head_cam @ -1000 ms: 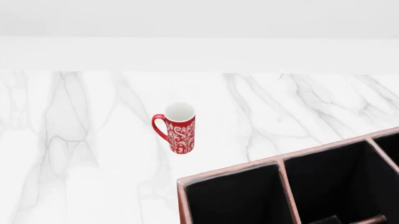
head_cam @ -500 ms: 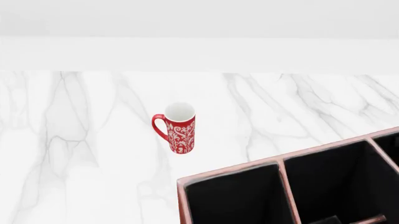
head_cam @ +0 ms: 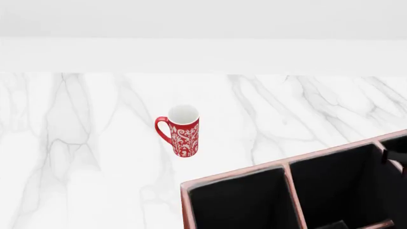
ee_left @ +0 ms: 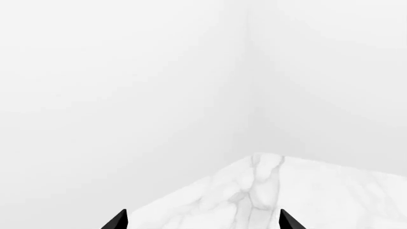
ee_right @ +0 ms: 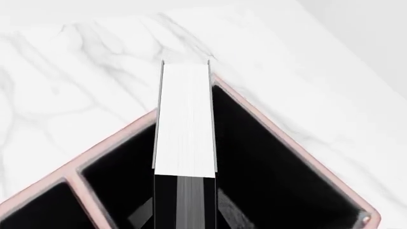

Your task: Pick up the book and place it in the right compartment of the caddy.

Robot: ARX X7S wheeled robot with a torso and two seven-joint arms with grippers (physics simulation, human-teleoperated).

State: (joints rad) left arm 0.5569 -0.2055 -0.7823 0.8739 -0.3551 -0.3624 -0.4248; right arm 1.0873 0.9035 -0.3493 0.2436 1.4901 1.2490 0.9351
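**Book Held Above the Caddy's Right End**

Looking down from the right wrist, the book (ee_right: 185, 124) stood on edge, white page block uppermost between thin black covers, directly over a black-lined compartment of the caddy (ee_right: 95, 155). The right hand's black tips showed at the bottom edge, on either side of the book, which evidently hung from that arm. A stiff, thin hardback like this should be light and rigid; its smooth covers might slip, so a pinch across both covers near the spine end seemed the sound hold.

From the head, the caddy (head_cam: 237, 173) filled the near right of the counter (head_cam: 76, 181), and a dark shape at its right edge was too cropped to identify. Farther left stood the patterned mug (head_cam: 182, 132), well apart from the caddy.

The left hand (ee_left: 201, 220) showed two black tips set apart, released and empty, facing the counter's far corner.
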